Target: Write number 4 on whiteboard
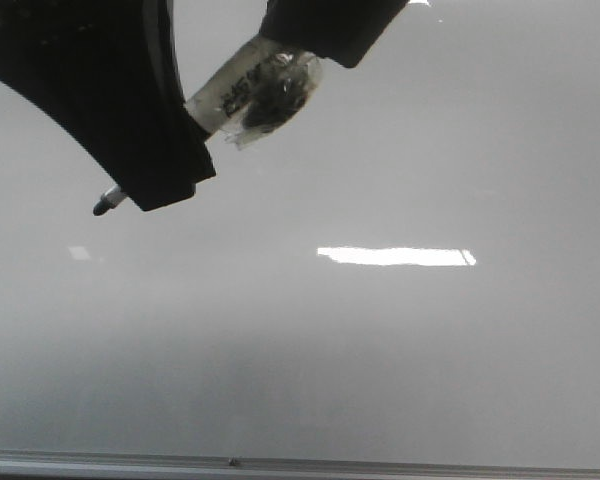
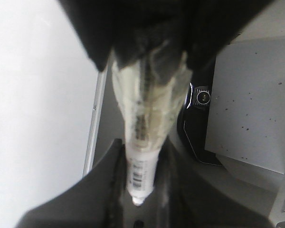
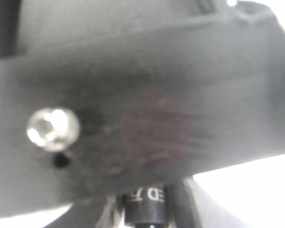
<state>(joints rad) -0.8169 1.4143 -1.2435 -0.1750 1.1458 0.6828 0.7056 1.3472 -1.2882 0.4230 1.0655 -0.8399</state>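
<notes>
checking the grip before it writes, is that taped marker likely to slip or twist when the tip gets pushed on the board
The marker looks like a stiff, light plastic barrel, so it probably won't bend. Clear tape wrapped around its upper end suggests the smooth round body slipped or rolled otherwise. The left gripper flanks the barrel, so it may still pivot slightly when the tip meets the glossy whiteboard.

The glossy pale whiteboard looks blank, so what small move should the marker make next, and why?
Probably bring the white taped marker forward so its dark tip meets the glossy pale whiteboard to start the slanted stroke. No ink shows on the board, and the left hand holds the marker.
</notes>
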